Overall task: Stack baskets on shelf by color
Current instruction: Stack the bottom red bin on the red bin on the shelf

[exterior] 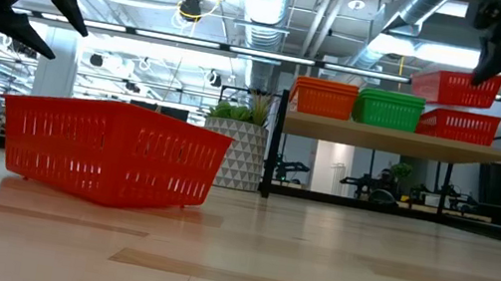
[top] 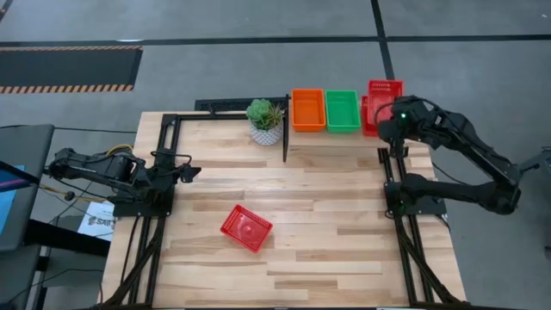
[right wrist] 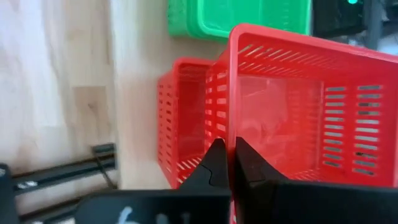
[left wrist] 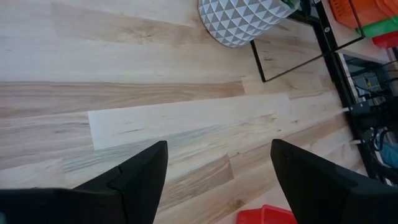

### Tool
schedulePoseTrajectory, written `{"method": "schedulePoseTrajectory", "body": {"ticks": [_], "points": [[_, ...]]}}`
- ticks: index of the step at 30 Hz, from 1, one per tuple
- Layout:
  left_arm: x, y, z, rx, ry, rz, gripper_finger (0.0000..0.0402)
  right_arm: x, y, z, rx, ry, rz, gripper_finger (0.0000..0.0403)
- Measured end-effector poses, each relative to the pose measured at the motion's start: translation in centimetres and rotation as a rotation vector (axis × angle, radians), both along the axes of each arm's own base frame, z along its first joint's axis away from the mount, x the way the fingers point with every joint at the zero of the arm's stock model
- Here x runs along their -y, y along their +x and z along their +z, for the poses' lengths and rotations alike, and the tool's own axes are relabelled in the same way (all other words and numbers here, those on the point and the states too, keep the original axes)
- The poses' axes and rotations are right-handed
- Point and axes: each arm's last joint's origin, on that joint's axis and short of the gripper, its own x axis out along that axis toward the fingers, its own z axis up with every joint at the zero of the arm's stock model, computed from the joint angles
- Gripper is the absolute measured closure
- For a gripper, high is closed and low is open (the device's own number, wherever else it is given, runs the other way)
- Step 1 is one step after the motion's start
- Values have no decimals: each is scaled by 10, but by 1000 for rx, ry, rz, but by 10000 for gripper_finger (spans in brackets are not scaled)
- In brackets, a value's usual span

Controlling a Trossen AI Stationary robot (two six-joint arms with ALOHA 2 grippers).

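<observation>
My right end effector [right wrist: 227, 163] pinches a red basket [right wrist: 292, 99] above the shelf [exterior: 397, 140]; I count three red baskets, one orange [top: 308, 109], one green [top: 342, 110].

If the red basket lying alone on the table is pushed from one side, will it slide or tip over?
The red basket probably slides: it is low and wide, sitting flat on smooth wood. Its thin mesh walls suggest it is light and slightly flexible, so it may also turn.

The high view looks straight down on the whole counter [top: 293, 215], the low view faces level across it toward the shelf [exterior: 397, 140], which both share, and each wrist view looks closely downward past its arm.
</observation>
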Motion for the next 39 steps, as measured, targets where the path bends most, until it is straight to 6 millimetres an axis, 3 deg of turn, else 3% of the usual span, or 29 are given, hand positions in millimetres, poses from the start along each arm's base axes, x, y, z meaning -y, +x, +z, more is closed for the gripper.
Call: {"method": "schedulePoseTrajectory", "body": {"ticks": [39], "points": [[-1, 0, 0, 17, 11, 38, 128, 18, -14, -1, 55, 95, 66, 395]]}}
